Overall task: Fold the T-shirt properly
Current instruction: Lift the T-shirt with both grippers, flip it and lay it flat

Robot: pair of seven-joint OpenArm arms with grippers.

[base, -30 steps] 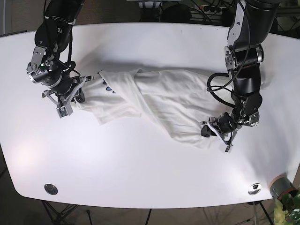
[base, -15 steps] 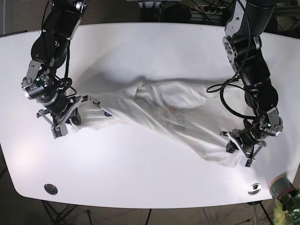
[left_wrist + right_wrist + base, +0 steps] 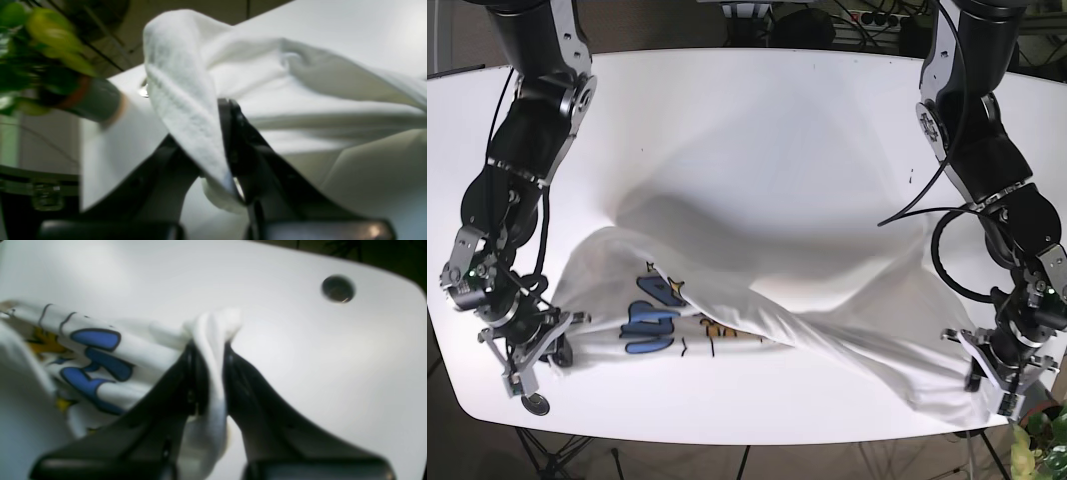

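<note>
From the base view I have both arms stretched far toward the near edge of the white tabletop (image 3: 757,100), one at each lower corner. The right hand (image 3: 539,358) is held high above the near corner, close to a round grommet (image 3: 534,404) in the tabletop, with its arm running down from the far side in a long reach. Its wrist camera shows me the two dark fingers (image 3: 243,380) pressed together on a bunched fold of the T-shirt (image 3: 767,320), white cloth squeezed up between them and the blue and yellow print trailing away beside it.

The left hand (image 3: 1007,378) is at the opposite near corner, just beside the potted plant (image 3: 1042,440) off the tabletop's edge, its forearm angled steeply down. On its wrist camera I see it clamped on a thick ridge of white fabric that stands up between the fingers (image 3: 240,146); the view is blurred, but the cloth is clearly pinched.

The T-shirt is spread wide between the two hands over the near half of the tabletop, print facing up toward the right hand's side, with a raised crease running across its middle.
</note>
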